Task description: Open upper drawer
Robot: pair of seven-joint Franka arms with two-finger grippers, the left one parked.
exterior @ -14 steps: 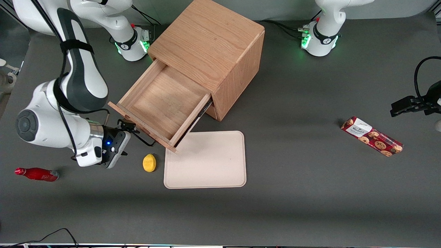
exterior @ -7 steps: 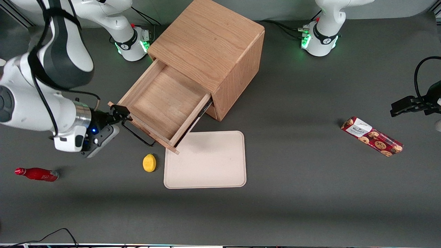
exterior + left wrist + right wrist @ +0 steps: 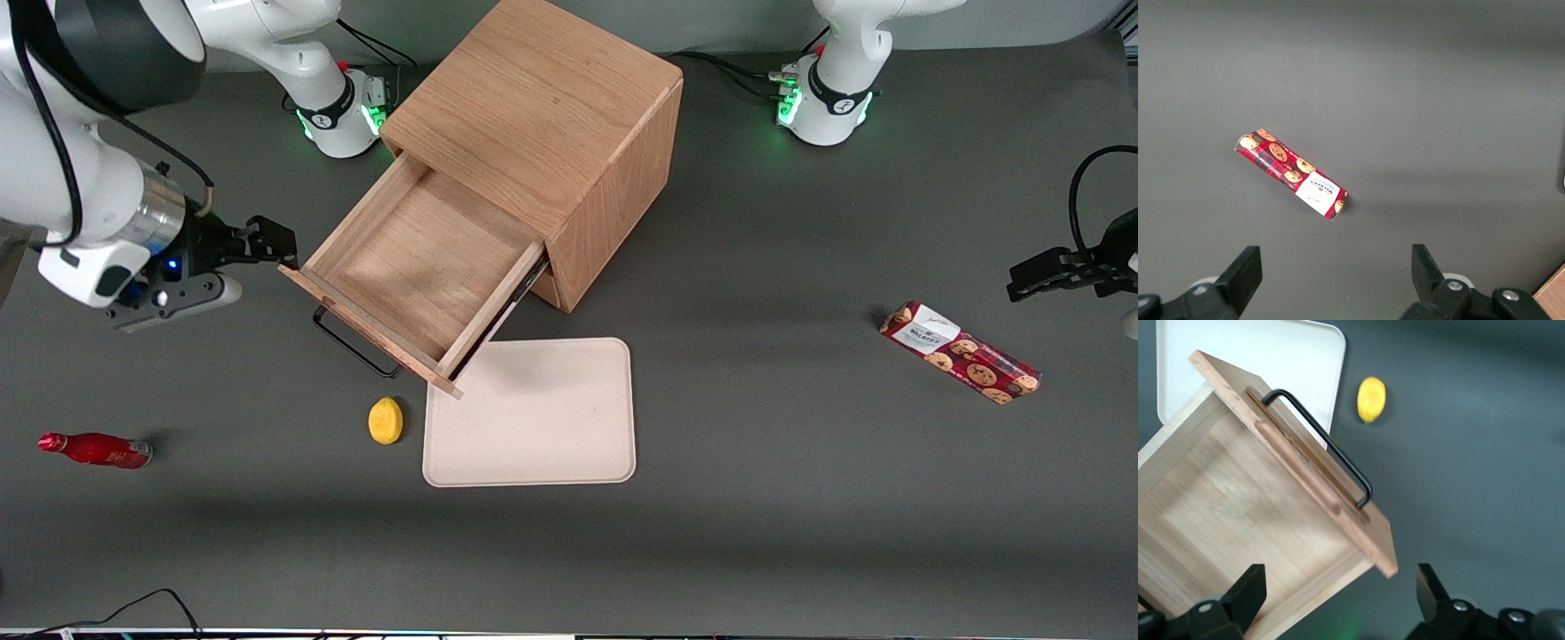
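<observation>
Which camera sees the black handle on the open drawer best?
The right wrist view: the black handle on the upper drawer shows whole and near, below the open gripper. The front view shows it smaller. The left wrist view misses it.

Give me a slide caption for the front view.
Upper drawer pulled open; the open hand hangs clear of its black handle.

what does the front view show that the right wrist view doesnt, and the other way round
Only the front view shows the cube-shaped oak cabinet, the red bottle lying on its side, the red cookie packet toward the parked arm's end, and the right arm's gripper, open, beside the drawer front's corner and off the handle.

Only the right wrist view shows the thin black bar handle from close above, arching clear of the drawer front.

Both show the pulled-out, empty upper drawer, the yellow lemon-shaped object and the cream rectangular tray.
</observation>
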